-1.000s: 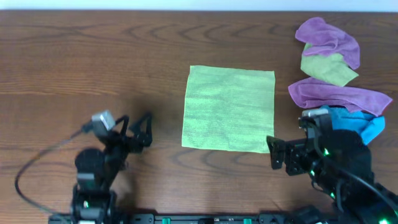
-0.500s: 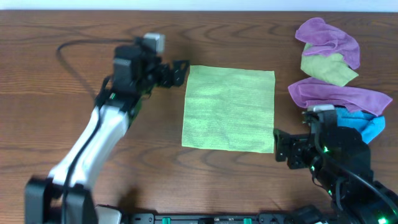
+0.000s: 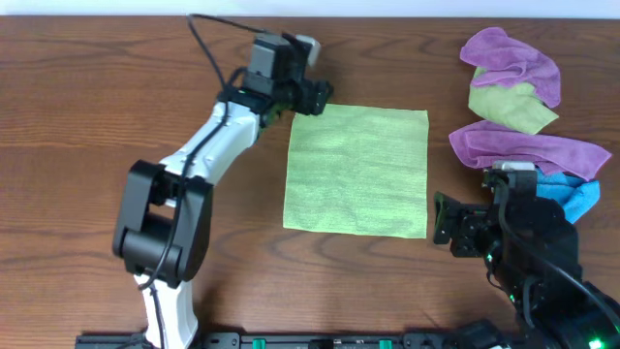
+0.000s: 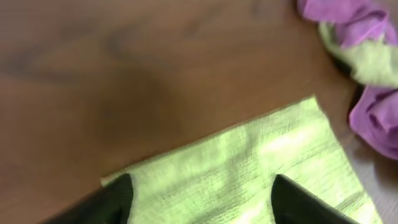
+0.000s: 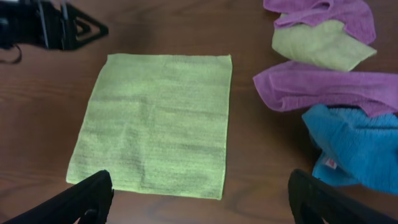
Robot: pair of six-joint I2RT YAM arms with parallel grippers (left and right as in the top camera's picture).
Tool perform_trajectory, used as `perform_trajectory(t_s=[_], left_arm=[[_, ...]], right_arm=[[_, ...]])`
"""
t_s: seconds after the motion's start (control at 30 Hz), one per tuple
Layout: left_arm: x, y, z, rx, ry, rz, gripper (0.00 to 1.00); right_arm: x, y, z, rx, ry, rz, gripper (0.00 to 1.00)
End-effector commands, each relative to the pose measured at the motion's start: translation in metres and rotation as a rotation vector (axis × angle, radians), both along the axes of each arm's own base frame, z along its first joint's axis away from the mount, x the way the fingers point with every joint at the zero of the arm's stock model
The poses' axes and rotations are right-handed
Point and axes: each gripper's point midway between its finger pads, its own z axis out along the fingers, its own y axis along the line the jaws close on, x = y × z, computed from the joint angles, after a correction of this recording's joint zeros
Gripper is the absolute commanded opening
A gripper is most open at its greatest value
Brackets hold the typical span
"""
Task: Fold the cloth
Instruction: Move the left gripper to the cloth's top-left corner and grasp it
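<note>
The lime-green cloth (image 3: pixel 356 171) lies flat and square on the wooden table; it also shows in the right wrist view (image 5: pixel 158 121) and the left wrist view (image 4: pixel 249 168). My left gripper (image 3: pixel 318 96) is open at the cloth's far left corner; in the left wrist view that corner is at the left finger's tip. My right gripper (image 3: pixel 444 223) is open just off the cloth's near right corner, its fingers (image 5: pixel 199 199) wide apart above bare table. A small tag is visible on the blue cloth in the right wrist view.
At the right lie a purple cloth (image 3: pixel 513 60), an olive-green cloth (image 3: pixel 511 107), a second purple cloth (image 3: pixel 528 150) and a blue cloth (image 3: pixel 567 194). They also show in the right wrist view (image 5: pixel 323 43). The left arm's cable (image 3: pixel 208 34) loops over the far table.
My left arm swung from the near left of the table out to the cloth's far left corner. My right gripper shifted slightly right, off the cloth's near right corner.
</note>
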Motion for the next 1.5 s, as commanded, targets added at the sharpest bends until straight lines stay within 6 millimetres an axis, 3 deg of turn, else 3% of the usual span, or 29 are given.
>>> perform_trajectory(t_s=[0.0,0.03,0.07,0.2,0.27,0.3,0.33,0.63,0.83,1.07,1.47], left_arm=[[0.006,0.007,-0.002,0.022,0.013,0.044,0.29],[0.006,0.010,-0.005,0.036,0.022,0.056,0.11],[0.006,0.013,-0.009,0.052,0.027,0.068,0.06],[0.001,0.016,-0.014,0.057,0.067,0.088,0.06],[-0.003,0.017,-0.017,0.030,0.123,0.130,0.14],[-0.003,0.017,-0.018,0.024,0.134,0.140,0.14],[-0.004,0.017,-0.018,0.024,0.135,0.141,0.06],[0.007,0.016,-0.018,0.134,0.008,0.101,0.06],[0.012,0.015,-0.044,0.146,0.024,0.105,0.06],[0.017,0.013,-0.056,0.145,0.020,0.105,0.05],[0.014,0.013,-0.098,0.168,0.075,0.093,0.06]], right_arm=[[-0.001,-0.002,0.002,0.017,0.000,-0.025,0.89],[-0.002,-0.002,0.002,0.019,0.002,-0.029,0.89],[-0.002,-0.002,0.002,0.021,0.002,-0.030,0.89],[-0.002,-0.002,0.002,0.021,0.001,-0.030,0.89],[-0.002,-0.002,0.002,0.021,0.001,-0.030,0.89],[-0.002,-0.002,0.002,0.021,0.001,-0.030,0.89],[-0.002,-0.002,0.002,0.021,0.002,-0.030,0.89],[-0.001,-0.002,0.003,0.022,-0.003,-0.030,0.89],[-0.001,-0.002,0.003,0.023,-0.005,-0.030,0.89],[-0.001,-0.002,0.003,0.023,-0.005,-0.030,0.89],[0.000,-0.003,0.003,0.021,-0.006,-0.032,0.90]])
